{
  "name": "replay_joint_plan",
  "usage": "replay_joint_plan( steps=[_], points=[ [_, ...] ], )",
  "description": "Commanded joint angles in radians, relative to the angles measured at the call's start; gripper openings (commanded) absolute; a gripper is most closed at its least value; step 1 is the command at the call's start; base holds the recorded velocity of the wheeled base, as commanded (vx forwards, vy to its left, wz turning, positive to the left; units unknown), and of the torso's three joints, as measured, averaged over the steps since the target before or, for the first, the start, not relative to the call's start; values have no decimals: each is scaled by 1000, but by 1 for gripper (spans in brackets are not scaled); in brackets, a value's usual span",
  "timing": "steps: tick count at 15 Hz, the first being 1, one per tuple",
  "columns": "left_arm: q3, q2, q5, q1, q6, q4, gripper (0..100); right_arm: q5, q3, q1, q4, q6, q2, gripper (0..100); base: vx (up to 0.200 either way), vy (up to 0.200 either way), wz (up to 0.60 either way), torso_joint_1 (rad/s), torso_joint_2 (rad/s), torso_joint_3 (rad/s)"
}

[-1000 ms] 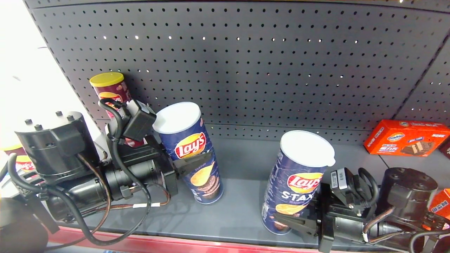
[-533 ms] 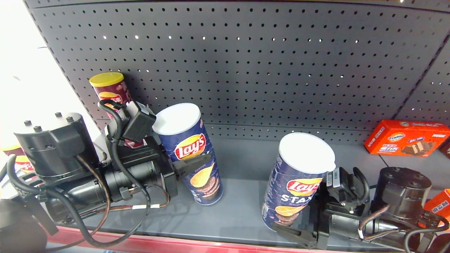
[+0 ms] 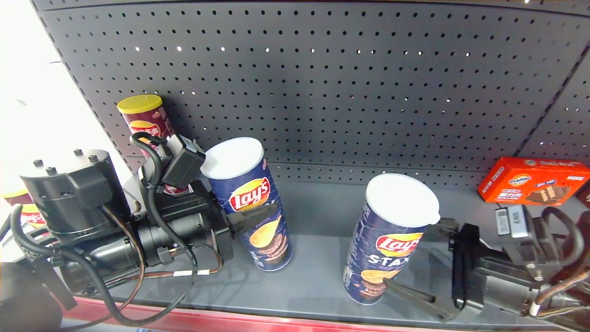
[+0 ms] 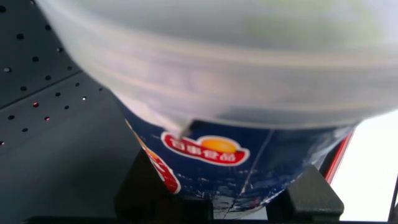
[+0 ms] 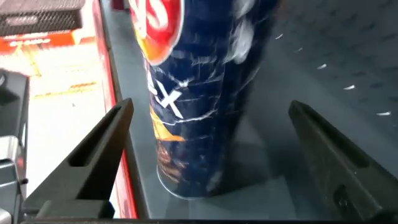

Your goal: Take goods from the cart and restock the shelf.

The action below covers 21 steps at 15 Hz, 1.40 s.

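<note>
Viewed left to right along the shelf [image 3: 318,276]: maroon can [image 3: 145,115] at the back panel. Left gripper [image 3: 253,214] clamped on the left can [image 3: 244,184], standing mid-shelf. Right can [image 3: 392,235] upright near the front edge. Right gripper [image 3: 415,254] spread wide, one finger on each side of the right can, clear of it. Orange box [image 3: 530,180] far right, at the back.
</note>
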Motion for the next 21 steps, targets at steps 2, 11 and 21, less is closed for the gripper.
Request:
replay_joint_plan(
  steps=[2, 11, 21],
  points=[
    [0, 2, 0, -1, 0, 0, 0, 3, 77, -83, 2, 4, -163, 100, 0, 0, 0, 0, 0, 0],
    [0, 0, 0, -2, 0, 0, 0, -124, 108, -241, 131, 51, -491, 100, 0, 0, 0, 0, 0, 0],
    [14, -5, -2, -11, 0, 0, 0, -695, 58, -275, 1307, 70, -1449, 100, 0, 0, 0, 0, 0, 0]
  ],
)
